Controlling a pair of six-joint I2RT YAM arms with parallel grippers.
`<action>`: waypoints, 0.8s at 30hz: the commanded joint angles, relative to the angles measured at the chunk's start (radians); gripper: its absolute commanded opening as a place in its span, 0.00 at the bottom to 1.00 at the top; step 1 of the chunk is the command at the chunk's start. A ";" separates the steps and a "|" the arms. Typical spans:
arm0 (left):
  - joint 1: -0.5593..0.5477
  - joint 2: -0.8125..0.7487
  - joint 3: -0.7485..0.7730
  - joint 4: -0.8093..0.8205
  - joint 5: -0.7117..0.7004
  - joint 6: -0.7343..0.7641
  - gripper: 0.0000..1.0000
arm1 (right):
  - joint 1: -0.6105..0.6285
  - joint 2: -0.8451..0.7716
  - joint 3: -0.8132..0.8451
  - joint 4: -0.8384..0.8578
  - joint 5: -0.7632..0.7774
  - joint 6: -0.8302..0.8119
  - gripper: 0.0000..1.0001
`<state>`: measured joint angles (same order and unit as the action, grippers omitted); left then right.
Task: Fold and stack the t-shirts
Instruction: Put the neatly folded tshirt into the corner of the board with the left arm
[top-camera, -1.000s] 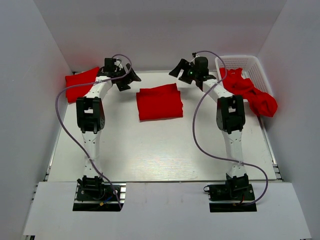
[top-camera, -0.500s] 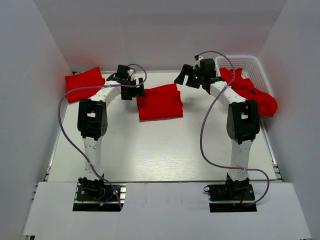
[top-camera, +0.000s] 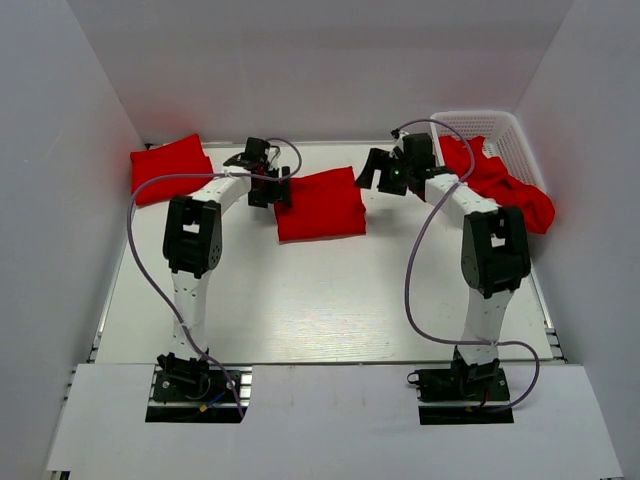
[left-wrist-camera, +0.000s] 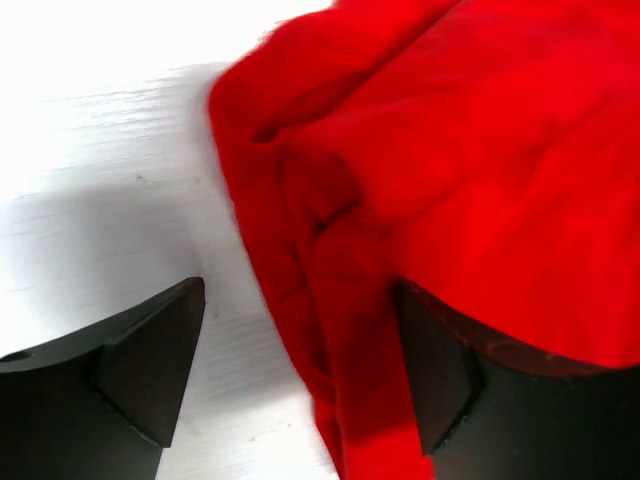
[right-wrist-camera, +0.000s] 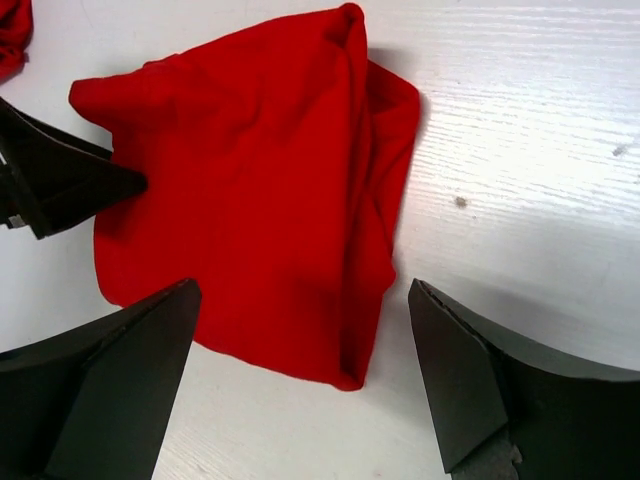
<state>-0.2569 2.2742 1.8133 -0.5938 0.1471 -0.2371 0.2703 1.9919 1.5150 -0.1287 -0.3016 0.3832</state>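
Top external view: a folded t-shirt (top-camera: 319, 204) lies just above frame centre. At its left edge the left gripper (top-camera: 268, 182) has its jaws spread around the hem, while the right gripper (top-camera: 385, 170) hovers open by the upper right corner. Likely step: grasping it at the left edge. Next, the left gripper must close on cloth, pinching all layers.
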 joint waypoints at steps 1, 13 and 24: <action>-0.033 0.011 -0.005 0.002 -0.043 0.018 0.84 | 0.001 -0.106 -0.051 0.026 0.053 -0.023 0.90; -0.076 0.056 0.078 0.069 -0.035 0.113 0.14 | -0.002 -0.587 -0.489 0.140 0.536 -0.001 0.90; 0.010 -0.030 0.300 -0.052 0.167 0.352 0.00 | 0.001 -0.814 -0.690 0.054 0.685 0.014 0.90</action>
<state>-0.2806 2.3230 2.0171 -0.5880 0.2211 0.0238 0.2695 1.2293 0.8455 -0.0742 0.2985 0.3866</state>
